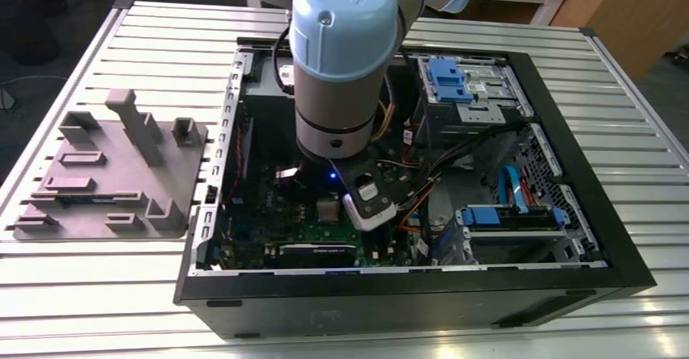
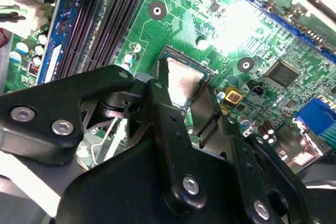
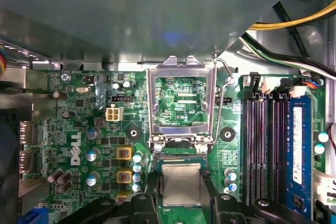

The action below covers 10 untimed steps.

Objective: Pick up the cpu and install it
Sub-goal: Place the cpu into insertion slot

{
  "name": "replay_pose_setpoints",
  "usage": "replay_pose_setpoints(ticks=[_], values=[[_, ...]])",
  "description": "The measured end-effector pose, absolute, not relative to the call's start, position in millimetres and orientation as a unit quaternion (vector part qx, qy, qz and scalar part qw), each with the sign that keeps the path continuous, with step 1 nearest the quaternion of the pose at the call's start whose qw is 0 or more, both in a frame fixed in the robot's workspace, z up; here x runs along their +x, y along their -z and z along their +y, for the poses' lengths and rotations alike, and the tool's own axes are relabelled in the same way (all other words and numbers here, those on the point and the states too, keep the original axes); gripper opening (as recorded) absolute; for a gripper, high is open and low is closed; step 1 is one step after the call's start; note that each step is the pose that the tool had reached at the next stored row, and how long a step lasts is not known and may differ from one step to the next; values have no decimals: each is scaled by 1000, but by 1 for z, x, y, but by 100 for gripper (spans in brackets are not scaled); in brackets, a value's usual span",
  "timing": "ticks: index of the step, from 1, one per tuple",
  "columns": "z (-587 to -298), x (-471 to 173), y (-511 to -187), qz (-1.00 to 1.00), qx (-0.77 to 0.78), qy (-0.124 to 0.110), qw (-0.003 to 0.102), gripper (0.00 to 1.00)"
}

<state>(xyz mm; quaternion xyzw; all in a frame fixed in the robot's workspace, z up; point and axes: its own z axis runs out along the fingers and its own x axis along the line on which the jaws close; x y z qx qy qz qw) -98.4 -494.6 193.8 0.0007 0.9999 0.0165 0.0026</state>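
Observation:
The cpu [image 3: 181,183] is a small silver-grey square lying at the socket of the green board [image 3: 79,129]. In both wrist views my gripper [image 3: 181,199] has its dark fingers [image 3: 151,203] pressed against two opposite edges of the chip. The second wrist view shows the cpu [image 2: 182,81] between the fingers [image 2: 160,95] of the gripper [image 2: 182,92], inside the socket's dark rim. The silvery socket frame [image 3: 181,103] stands flipped open beside the chip. The arm [image 1: 339,68] reaches down into the open computer case [image 1: 415,290].
Black memory slots [image 3: 265,145] run beside the socket. Yellow and black cables [image 3: 294,24] pass close by. Drive cages with blue clips [image 1: 453,81] fill the case on the exterior view's right. A grey tray [image 1: 108,173] lies outside the case on the exterior view's left.

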Motion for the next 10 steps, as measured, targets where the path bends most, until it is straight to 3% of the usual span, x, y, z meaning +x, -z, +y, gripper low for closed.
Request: replay_pose_setpoints(ticks=[10], values=[[-495,-98,-191,1000,0,-16,3,44]])
